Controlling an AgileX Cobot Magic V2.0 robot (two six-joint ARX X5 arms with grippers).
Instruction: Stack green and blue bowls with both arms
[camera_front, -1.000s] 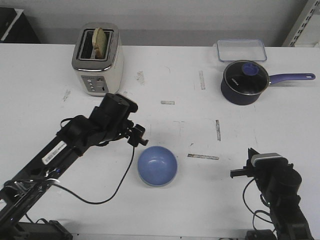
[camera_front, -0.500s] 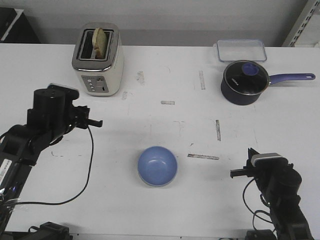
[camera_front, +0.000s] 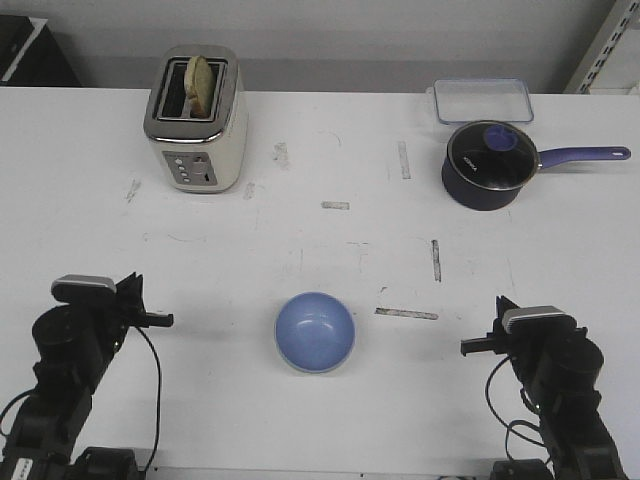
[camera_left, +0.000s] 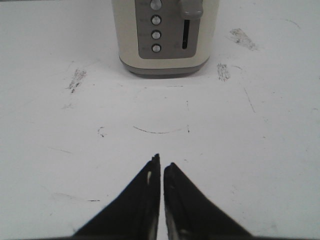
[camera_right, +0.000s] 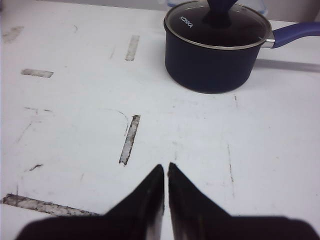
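**Blue bowl sits alone between our two parked arms**

The blue bowl rests upright near the front edge of the surface, close to its middle, and it lies between our arms. Only a thin pale rim shows under its near edge, so we cannot tell whether the green bowl is nested beneath it; no separate green bowl shows in any view.

Our left gripper hangs near the front-left corner and our right gripper near the front-right corner, both well apart from the bowl. The bowl lies toward the middle from each of them, and we judge the two about equally near. A round bowl has no long axis, so either arm could come at its rim from its own side.

In the wrist views the left gripper has its tips nearly together with a thin gap and nothing between them, facing the toaster. The right gripper is likewise closed to a slit and empty, facing the saucepan.

A second ago our left arm reached out right beside the bowl; half a second ago it was swinging back near the left edge; now it is folded at the front-left corner. The right arm and the bowl have not moved
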